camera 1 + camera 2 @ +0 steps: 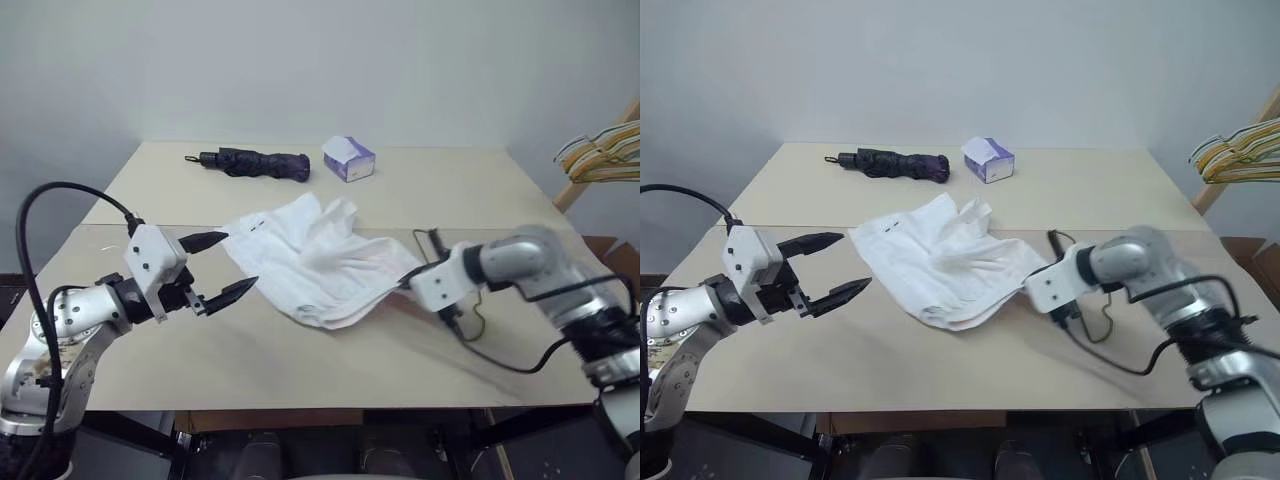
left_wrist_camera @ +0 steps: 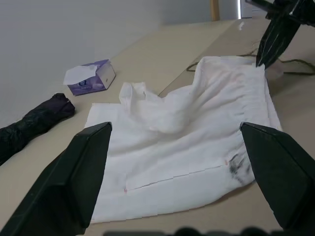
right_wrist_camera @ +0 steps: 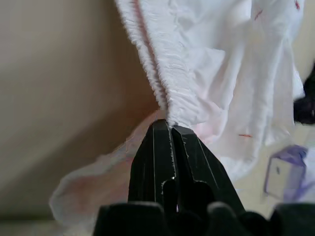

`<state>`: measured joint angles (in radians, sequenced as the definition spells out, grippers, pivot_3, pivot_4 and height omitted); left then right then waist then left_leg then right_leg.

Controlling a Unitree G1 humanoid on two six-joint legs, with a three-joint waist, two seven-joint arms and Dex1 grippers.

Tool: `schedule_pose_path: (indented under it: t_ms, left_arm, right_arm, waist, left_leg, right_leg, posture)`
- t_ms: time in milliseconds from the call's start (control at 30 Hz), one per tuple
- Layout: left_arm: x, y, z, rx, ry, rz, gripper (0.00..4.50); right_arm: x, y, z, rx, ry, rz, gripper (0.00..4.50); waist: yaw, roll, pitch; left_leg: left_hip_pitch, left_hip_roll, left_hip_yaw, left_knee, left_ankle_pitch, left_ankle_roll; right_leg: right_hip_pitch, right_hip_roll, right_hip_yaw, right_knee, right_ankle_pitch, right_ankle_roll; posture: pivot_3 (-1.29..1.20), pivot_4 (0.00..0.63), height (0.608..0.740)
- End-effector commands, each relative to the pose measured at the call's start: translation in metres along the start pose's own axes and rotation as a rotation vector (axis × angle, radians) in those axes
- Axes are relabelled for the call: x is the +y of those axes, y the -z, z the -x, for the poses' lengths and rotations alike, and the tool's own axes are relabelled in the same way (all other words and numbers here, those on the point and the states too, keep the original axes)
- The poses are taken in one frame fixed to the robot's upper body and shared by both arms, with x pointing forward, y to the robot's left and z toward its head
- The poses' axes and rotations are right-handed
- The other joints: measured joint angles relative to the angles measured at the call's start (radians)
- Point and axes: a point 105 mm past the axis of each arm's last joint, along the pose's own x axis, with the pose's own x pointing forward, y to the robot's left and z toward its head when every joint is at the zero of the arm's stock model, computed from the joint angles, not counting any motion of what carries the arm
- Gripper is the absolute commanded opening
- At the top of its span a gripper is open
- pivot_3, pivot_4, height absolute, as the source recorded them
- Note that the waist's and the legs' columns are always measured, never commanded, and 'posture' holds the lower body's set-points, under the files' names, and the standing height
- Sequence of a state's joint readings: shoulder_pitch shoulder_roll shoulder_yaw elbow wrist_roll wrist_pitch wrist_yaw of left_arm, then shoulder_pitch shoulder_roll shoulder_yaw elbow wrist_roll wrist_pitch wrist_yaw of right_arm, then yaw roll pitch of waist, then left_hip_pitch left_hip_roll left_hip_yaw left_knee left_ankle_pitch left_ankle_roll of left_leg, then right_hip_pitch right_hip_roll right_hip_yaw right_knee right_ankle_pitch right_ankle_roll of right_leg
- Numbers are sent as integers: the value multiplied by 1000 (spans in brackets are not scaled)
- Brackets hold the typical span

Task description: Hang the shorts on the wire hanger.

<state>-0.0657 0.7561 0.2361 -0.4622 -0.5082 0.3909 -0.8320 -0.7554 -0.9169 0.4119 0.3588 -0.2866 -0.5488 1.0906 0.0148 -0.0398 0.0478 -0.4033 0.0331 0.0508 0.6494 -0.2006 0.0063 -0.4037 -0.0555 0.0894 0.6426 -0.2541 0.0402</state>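
- The right end effector is clenched on the gathered waistband of the shorts, its two black fingers pressed together over a pinch of cloth at the garment's edge nearest the robot's right.
- The left end effector hangs released just beside the opposite edge of the shorts, its fingers spread wide and touching nothing.
- One pair of white shorts lies crumpled at the middle of the pale worktop; a small dark-and-red mark shows near a hem, but no writing on it can be read.
- One wire hanger lies on the worktop under the right arm, just beside the shorts, partly hidden by the arm.
- One purple-and-white tissue box stands at the far side, a white tissue rising from its top; its printing is too small to read.
- One dark folded umbrella lies near the box.
- A bunch of yellow and pale hangers hangs beyond the worktop's right end; their number cannot be told.
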Motion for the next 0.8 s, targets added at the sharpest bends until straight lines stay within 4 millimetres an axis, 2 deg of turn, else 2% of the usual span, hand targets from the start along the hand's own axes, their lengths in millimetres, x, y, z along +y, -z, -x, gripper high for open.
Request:
schedule_pose_path:
  t_ms: [33, 67, 133, 300, 333, 367, 433, 533, 633, 733, 800]
  left_arm:
    - [1, -10, -4, -38, -2, -41, 4500]
    - [1, -10, -5, -40, -1, -41, 4500]
    - [1, -11, -5, -40, 0, -42, 4500]
    - [1, -11, -4, -37, 5, -43, 4500]
    - [0, -11, -3, -35, 7, -43, 4500]
    - [0, -11, -3, -33, 9, -43, 4500]
    - [1, -10, -3, -28, 15, -44, 4500]
    - [2, -10, -4, -24, 26, -47, 4500]
    - [3, -10, -5, -24, 36, -52, 4500]
    - [4, -11, -7, -27, 43, -54, 4500]
    - [5, -11, -9, -29, 46, -55, 4500]
  right_arm:
    - [-4, 17, 8, 75, 0, 78, 549]
    - [-1, 20, 8, 87, -19, 88, 712]
    - [5, 21, 7, 97, -34, 87, 1452]
    - [11, 14, 12, 108, -22, 2, 3045]
    - [12, 8, 15, 97, -12, -61, 3441]
    - [6, -9, 18, 32, 34, -149, 3641]
    - [0, -43, 21, -87, 83, -284, 4441]
    - [3, -81, 16, -126, 84, -421, 4441]
    - [15, -99, 1, -7, 48, -485, 4441]
    - [15, -122, -16, -13, 50, -565, 4441]
    - [17, -126, -26, 32, 34, -574, 4441]
  waist:
    - [-7, 0, 0]
    - [-11, 0, 0]
    - [-19, 0, 0]
    - [-27, 0, 0]
    - [-27, 0, 0]
    - [-26, 0, 0]
    - [-24, 1, 1]
    - [-29, 1, 1]
    - [-26, 1, 0]
    - [-26, 1, 0]
    - [-27, 1, 0]
  left_leg:
    - [0, 0, 0, 0, 0, 0]
    - [0, 0, 0, 0, 0, 0]
    - [-1, 0, 0, 0, 0, 0]
    - [-1, 0, 0, 0, 0, 0]
    - [-1, 0, 0, 0, 0, 0]
    - [-1, 0, 0, 0, 0, 0]
    - [-1, 0, -1, 0, 0, 0]
    - [1, 1, -1, 0, 0, 0]
    - [3, 2, 0, 0, 0, 0]
    - [3, 1, 0, 0, 0, 0]
    - [0, 0, 1, 0, 0, 0]
  right_leg:
    - [0, 0, 0, 0, 0, 0]
    - [0, 0, 0, 0, 0, 0]
    - [0, 0, 1, 0, 3, 5]
    - [0, 0, 1, 1, 4, 5]
    - [0, 0, 1, 1, 4, 5]
    - [0, 0, 1, 2, 4, 5]
    - [0, 0, 1, 3, 3, 6]
    - [0, 1, 1, 4, 3, 5]
    - [0, 1, 1, 5, 0, 9]
    - [-1, 0, 1, 4, -4, 2]
    - [-2, 0, 1, 4, -4, 1]
  posture:
    - [70, 10, 740]
    - [69, 8, 740]
    - [69, 10, 740]
    - [69, 13, 740]
    - [67, 17, 740]
    - [67, 17, 740]
    - [64, 20, 740]
    - [57, 23, 740]
    - [57, 23, 740]
    - [38, 25, 740]
    - [33, 23, 740]
